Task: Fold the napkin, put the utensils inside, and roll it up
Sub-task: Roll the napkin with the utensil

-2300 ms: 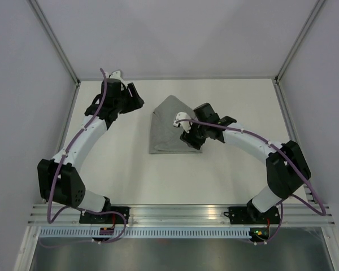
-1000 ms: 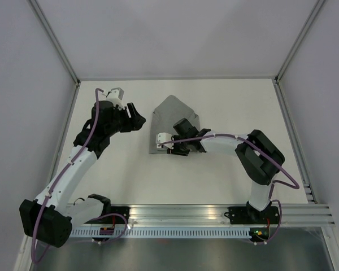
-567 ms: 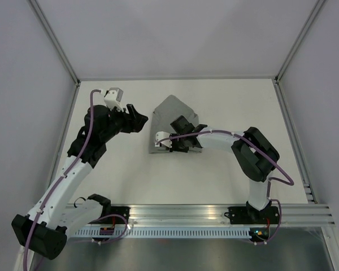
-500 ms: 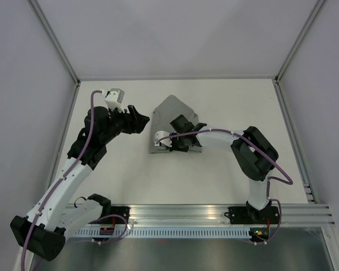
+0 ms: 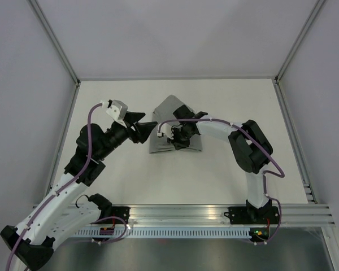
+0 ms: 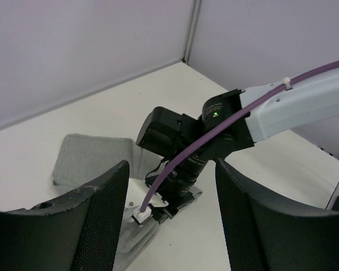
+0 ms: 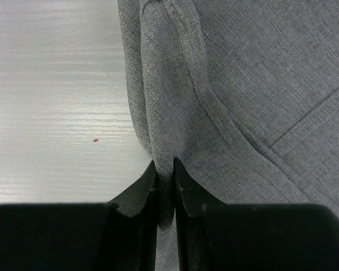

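Pinching the napkin's near fold

Left gripper (image 5: 148, 127) hangs released and empty just left of the napkin (image 5: 174, 106), jaws wide and aimed at it across the table (image 5: 226, 164). Just beyond, the right gripper (image 7: 165, 169) is clenched on a raised ridge of cloth at the near edge, and the ridge runs straight away from its fingertips. Right arm reaches in from the right, elbow sharply bent, wrist low over the folded napkin, whose point lies farthest off.
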Controlling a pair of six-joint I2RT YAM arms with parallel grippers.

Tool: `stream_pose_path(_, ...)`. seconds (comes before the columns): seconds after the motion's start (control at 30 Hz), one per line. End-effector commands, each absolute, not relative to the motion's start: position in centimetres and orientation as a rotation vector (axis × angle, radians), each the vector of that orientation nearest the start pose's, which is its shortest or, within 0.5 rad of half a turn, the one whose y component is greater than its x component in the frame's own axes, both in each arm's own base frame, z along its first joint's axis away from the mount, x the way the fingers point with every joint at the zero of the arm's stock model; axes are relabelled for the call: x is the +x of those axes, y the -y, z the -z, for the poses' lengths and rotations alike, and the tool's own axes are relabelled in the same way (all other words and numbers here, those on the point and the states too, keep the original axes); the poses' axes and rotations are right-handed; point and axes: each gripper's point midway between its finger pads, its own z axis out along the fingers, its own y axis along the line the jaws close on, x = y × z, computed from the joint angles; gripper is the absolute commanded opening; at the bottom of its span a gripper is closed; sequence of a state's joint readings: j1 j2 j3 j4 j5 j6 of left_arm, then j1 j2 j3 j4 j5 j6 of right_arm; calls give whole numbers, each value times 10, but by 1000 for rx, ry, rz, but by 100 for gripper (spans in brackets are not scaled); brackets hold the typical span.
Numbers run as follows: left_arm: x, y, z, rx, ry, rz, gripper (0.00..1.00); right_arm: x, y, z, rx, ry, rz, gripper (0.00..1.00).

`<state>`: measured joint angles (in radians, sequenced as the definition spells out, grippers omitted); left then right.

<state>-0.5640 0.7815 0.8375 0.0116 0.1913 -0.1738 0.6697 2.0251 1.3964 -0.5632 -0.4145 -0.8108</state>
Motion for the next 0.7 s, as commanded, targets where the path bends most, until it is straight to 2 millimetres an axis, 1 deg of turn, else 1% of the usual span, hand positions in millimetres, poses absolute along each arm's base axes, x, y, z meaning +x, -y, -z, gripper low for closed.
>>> stream_pose_path(0.0,240,215,-377,578,-1302,698,67,273,-246,36,-2003,-2213,-603,12)
stream_pose_path(0.07,238,219,-380,598,-1290,697,66,272,-240,36,-2001,-2235,-618,11)
stream_pose_path(0.17,241,222,-384,623,-1273,661,66,272,-232,37,-1998,-2257,-611,11)
stream_pose_path(0.2,242,224,-384,638,-1267,646,66,272,-228,39,-1996,-2269,-609,11)
stream_pose_path(0.23,240,230,-383,663,-1264,646,66,272,-226,39,-1996,-2274,-608,11)
stream_pose_path(0.3,245,231,-381,676,-1264,589,66,271,-220,41,-1994,-2292,-603,11)
stream_pose_path(0.33,245,238,-375,705,-1268,586,65,271,-218,42,-1993,-2296,-601,11)
stream_pose_path(0.4,246,245,-367,764,-1259,544,64,272,-210,45,-1985,-2320,-603,10)
stream_pose_path(0.43,242,254,-362,798,-1253,542,64,272,-207,46,-1986,-2330,-605,10)
stream_pose_path(0.47,250,258,-351,820,-1275,485,64,272,-205,46,-1982,-2335,-608,10)
stream_pose_path(0.5,253,261,-345,834,-1286,459,63,273,-200,47,-1975,-2348,-609,10)
stream_pose_path(0.53,249,270,-338,864,-1288,452,63,273,-197,48,-1973,-2356,-609,10)
stream_pose_path(0.57,257,273,-327,877,-1312,396,63,273,-195,49,-1970,-2363,-612,10)
stream_pose_path(0.6,259,276,-324,873,-1319,378,61,274,-191,50,-1957,-2376,-619,10)
stream_pose_path(0.63,260,278,-316,873,-1332,359,61,274,-190,50,-1953,-2381,-622,10)
stream_pose_path(0.67,265,278,-314,857,-1328,336,61,275,-190,51,-1948,-2387,-626,10)
